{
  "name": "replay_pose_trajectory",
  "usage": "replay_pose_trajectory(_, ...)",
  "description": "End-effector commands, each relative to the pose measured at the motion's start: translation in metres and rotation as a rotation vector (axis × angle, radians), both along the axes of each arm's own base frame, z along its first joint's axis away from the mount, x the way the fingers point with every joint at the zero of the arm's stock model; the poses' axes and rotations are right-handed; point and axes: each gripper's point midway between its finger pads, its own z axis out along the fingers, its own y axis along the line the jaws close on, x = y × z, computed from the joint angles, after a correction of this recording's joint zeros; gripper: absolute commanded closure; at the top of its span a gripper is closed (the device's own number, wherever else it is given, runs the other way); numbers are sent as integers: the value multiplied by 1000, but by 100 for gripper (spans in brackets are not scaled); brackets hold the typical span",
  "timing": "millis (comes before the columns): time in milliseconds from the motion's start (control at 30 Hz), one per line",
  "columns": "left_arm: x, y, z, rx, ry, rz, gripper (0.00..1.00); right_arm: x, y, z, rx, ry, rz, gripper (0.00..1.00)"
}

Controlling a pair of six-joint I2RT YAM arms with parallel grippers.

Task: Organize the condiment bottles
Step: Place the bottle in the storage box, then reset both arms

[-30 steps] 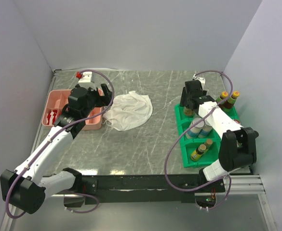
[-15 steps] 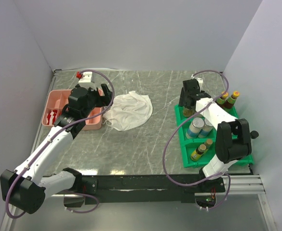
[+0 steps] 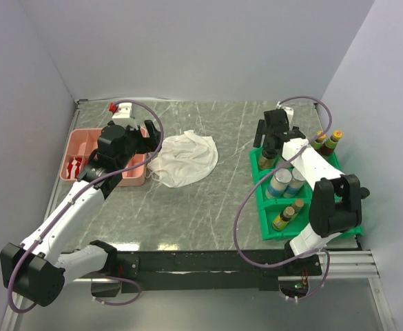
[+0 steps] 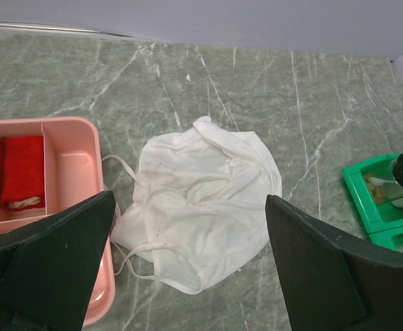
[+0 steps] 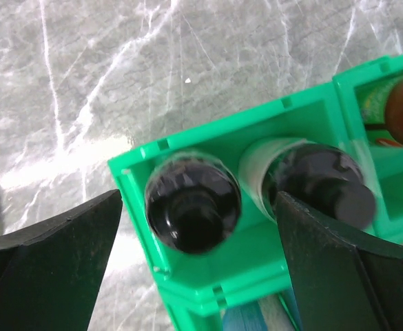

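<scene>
Several condiment bottles stand in the green tray: a dark-capped bottle in its far left corner, blue-labelled ones in the middle, amber ones nearest me, yellow-capped ones at the far right. My right gripper hovers open over that corner. In the right wrist view the dark-capped bottle stands between the spread fingers untouched, beside a white-bodied black-capped bottle. My left gripper hangs open and empty above the white cloth.
A pink compartment tray holding red items sits at the left, with the white cloth just to its right. A small white camera mount with a red part sits on my left gripper. Walls close in the table on three sides.
My right gripper has opened and let go of the dark-capped bottle, which now stands in the green tray's far left corner. The left arm has not moved.
</scene>
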Motion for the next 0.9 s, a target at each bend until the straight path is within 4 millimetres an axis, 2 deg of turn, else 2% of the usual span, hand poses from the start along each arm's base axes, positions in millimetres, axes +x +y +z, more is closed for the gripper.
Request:
replay_pose_trajectory(0, -2, -2, 19, -19, -48, -8, 3, -7, 1, 59, 62, -129, -7, 0)
replay_pose_trajectory(67, -4, -2, 23, -26, -62, -16, 3, -16, 10, 63, 119, -133, 28, 0)
replay_pose_trajectory(100, -5, -3, 24, -28, -67, -21, 3, -21, 14, 77, 146, -173, 43, 0)
replay_pose_trajectory(200, -11, -8, 32, -39, -94, -56, 3, -35, 31, 97, 242, -227, 108, 0)
replay_pose_trajectory(267, -17, -15, 41, -50, -126, -106, 3, -45, 53, 105, 324, -245, 209, 0)
replay_pose_trajectory(300, -19, -19, 43, -51, -136, -127, 3, -50, 59, 121, 350, -295, 248, 0)
replay_pose_trajectory(367, -32, -35, 53, -53, -173, -230, 3, -62, 76, 134, 406, -316, 316, 0)
replay_pose_trajectory(433, -45, -50, 64, -64, -218, -320, 3, -76, 82, 153, 414, -354, 358, 0)
replay_pose_trajectory(467, -54, -60, 70, -79, -240, -390, 3, -87, 87, 169, 422, -397, 398, 0)
replay_pose_trajectory(633, -89, -76, 95, -132, -335, -549, 3, -121, 98, 212, 494, -564, 514, 0)
replay_pose_trajectory(667, -93, -77, 98, -136, -349, -563, 3, -125, 99, 209, 504, -569, 526, 0)
replay_pose_trajectory(700, -100, -81, 102, -141, -367, -595, 3, -134, 101, 217, 519, -600, 548, 0)
replay_pose_trajectory(867, -112, -87, 105, -139, -390, -637, 3, -144, 99, 217, 526, -612, 552, 0)
